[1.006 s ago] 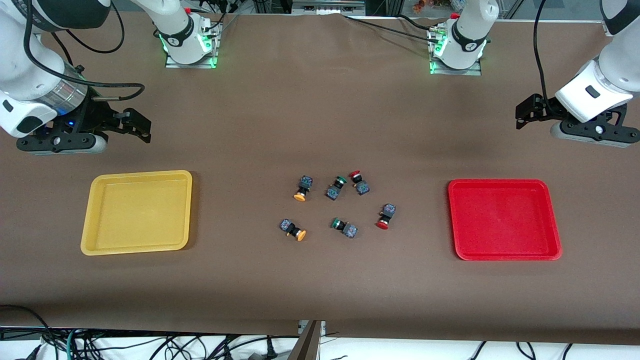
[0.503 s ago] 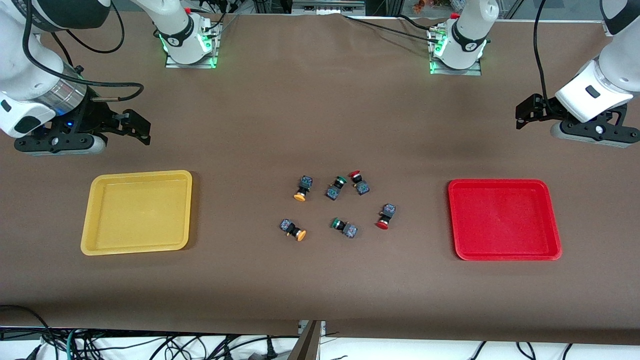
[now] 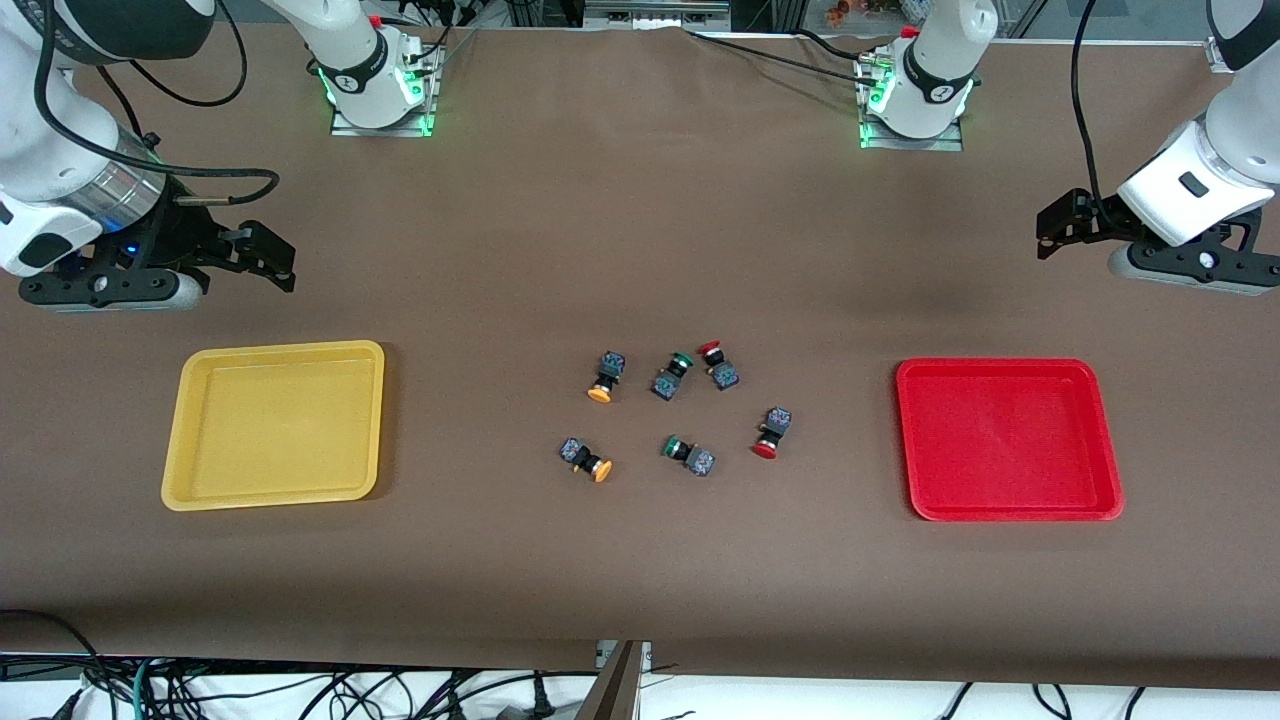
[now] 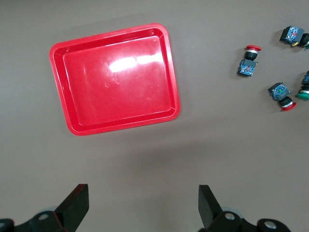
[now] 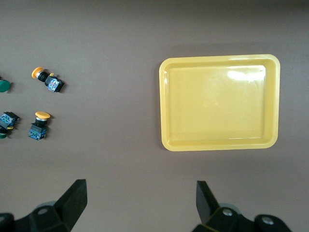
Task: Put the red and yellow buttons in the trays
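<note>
Six buttons are sitting in a loose cluster mid-desk, between both pincers, none in a tray yet.

Left pincer (image 3: 1060, 222) is hanging released over bare desk (image 3: 640, 560) at its own end, jaws spread wide and empty in the left wrist view (image 4: 144, 205). Red tray (image 3: 1008, 440) is lying just toward the front camera from it; the cluster is lying well apart, toward the right arm's end.

Right pincer (image 3: 268, 252) is mirroring that: released, empty (image 5: 141, 203), over bare desk, with yellow tray (image 3: 272, 425) just toward the front camera and the cluster well off toward the left arm's end.

Key relation, by colour:
- Red buttons are lying on the left pincer's side of the cluster: one (image 3: 770, 433) nearest the red tray, the other (image 3: 717, 364) farther from the camera, just beside a green one (image 3: 673, 375).
- Yellow buttons are lying on the right pincer's side: one (image 3: 606, 377) and one (image 3: 586, 460) nearer the camera.
- Second green (image 3: 689, 455) is sitting between the camera-side red and yellow; leave both greens.

My read: each arm is the nearer one for its own colour, so no crossing is needed. All buttons are lying on their sides, long axis flat on the desk, each pointing differently; the wrist would need turning so the jaws close across the dark body. The red by the green looks the tightest pick.
</note>
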You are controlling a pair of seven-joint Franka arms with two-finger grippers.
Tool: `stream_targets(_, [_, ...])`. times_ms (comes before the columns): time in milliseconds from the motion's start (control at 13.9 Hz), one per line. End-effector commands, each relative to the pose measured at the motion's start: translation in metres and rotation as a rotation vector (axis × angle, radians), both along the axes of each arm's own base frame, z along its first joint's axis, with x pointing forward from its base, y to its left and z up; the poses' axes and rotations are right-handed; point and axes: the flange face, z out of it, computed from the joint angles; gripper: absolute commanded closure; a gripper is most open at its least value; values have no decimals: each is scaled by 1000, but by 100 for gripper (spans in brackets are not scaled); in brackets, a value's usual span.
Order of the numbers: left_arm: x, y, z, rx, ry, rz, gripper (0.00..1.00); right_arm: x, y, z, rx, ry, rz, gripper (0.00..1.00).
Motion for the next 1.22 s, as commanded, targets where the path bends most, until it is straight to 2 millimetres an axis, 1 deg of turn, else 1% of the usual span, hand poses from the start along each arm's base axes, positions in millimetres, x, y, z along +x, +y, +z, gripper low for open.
stream_targets(0, [4,-2,7,-4,-9,6,0,1,1,1,13,-2,-12,0])
stream_targets(144, [6,-6,6,-5,-15,1,0,11,9,-25,8,40,11,0])
stream_targets(216, [10,-8,0,-12,-3,-1,0,14,15,-35,8,50,11,0])
stream_targets(287, [13,-8,-5,-16,3,0,0,19,31,-58,0,79,45,0])
stream_targets(359, [22,-12,-25,-15,38,-6,0,22,60,-77,-12,82,83,0])
stream_targets(431, [30,-19,-48,-14,77,-16,0,26,90,-102,-6,81,115,0])
stream_targets(503, [36,-25,-60,-19,93,-24,0,35,108,-136,-6,87,126,0])
stream_targets(575, [45,-47,-72,-18,95,-60,0,40,138,-169,-6,72,97,0])
stream_targets(647, [58,-63,-83,-24,84,-81,0,45,171,-196,5,37,50,0])
stream_targets(719, [72,-70,-101,-40,81,-85,0,52,199,-221,22,-5,38,0])
stream_targets(862, [90,-91,-137,-105,61,-91,0,71,235,-264,54,-65,44,0])
stream_targets(934, [98,-109,-159,-113,40,-117,0,83,249,-278,78,-109,50,0])
stream_targets(1006, [102,-125,-181,-110,34,-130,0,89,267,-288,97,-150,72,0])
stream_targets(1078, [100,-154,-205,-102,44,-170,0,93,280,-300,108,-182,96,0])
stream_targets(1150, [104,-168,-225,-106,27,-191,0,97,284,-313,113,-204,124,0])
